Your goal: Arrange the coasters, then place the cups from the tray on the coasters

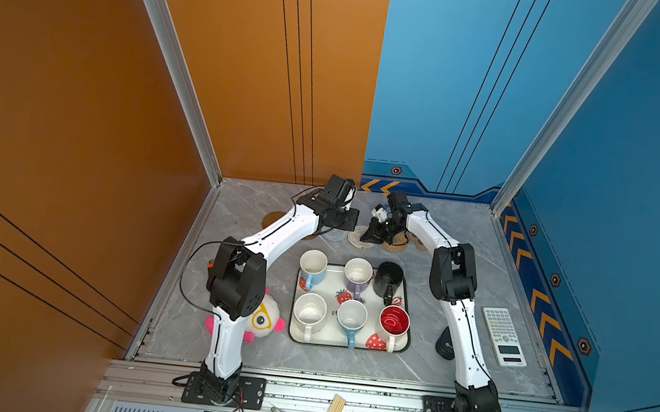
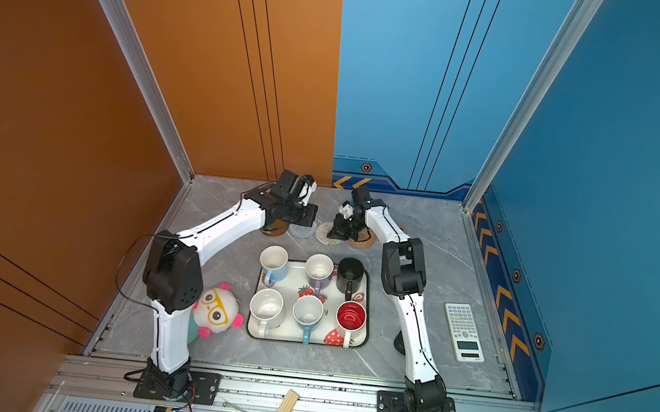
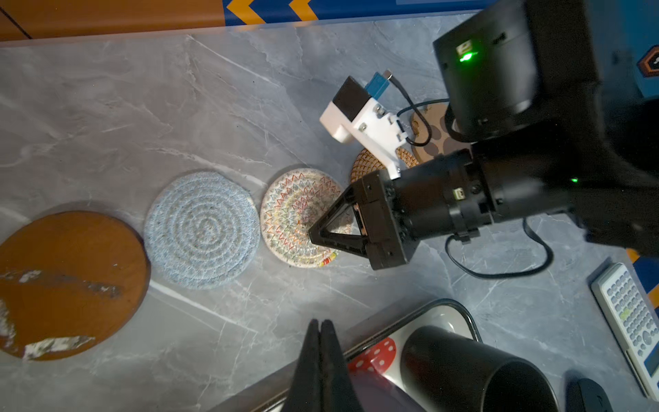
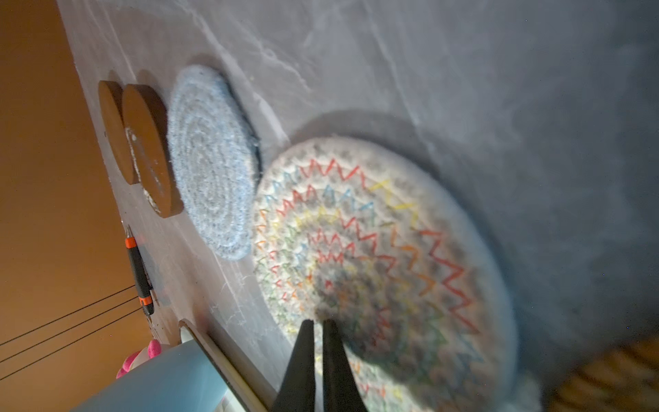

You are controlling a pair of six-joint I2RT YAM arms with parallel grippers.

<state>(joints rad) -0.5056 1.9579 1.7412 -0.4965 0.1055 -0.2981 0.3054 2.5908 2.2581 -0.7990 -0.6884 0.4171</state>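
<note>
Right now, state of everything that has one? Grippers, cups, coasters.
left gripper, shut, empty
right gripper, shut, tips on cream woven coaster
cream woven coaster, flat, no cup
grey woven coaster, flat, no cup
brown disc, flat, no cup
rattan coaster, flat, partly hidden
paw coaster, flat, partly hidden
six cups, upright, all on tray

One tray (image 1: 329, 335). Six cups: two light blue cups (image 1: 312, 270), (image 1: 351, 320); one speckled cream cup (image 1: 309, 313); one lavender cup (image 1: 358, 274); one red-lined white cup (image 1: 394, 322); one black cup (image 1: 389, 280). Six coasters: two brown discs (image 4: 113, 132), (image 4: 151, 157); one grey woven coaster (image 3: 201, 228) ahead of right claw (image 3: 311, 234); one cream woven coaster (image 3: 292, 207) under claw tips; one rattan coaster (image 3: 363, 166) and one paw coaster (image 3: 433, 139) behind claw. One calculator (image 1: 503, 336). One plush toy (image 1: 266, 319).
</note>
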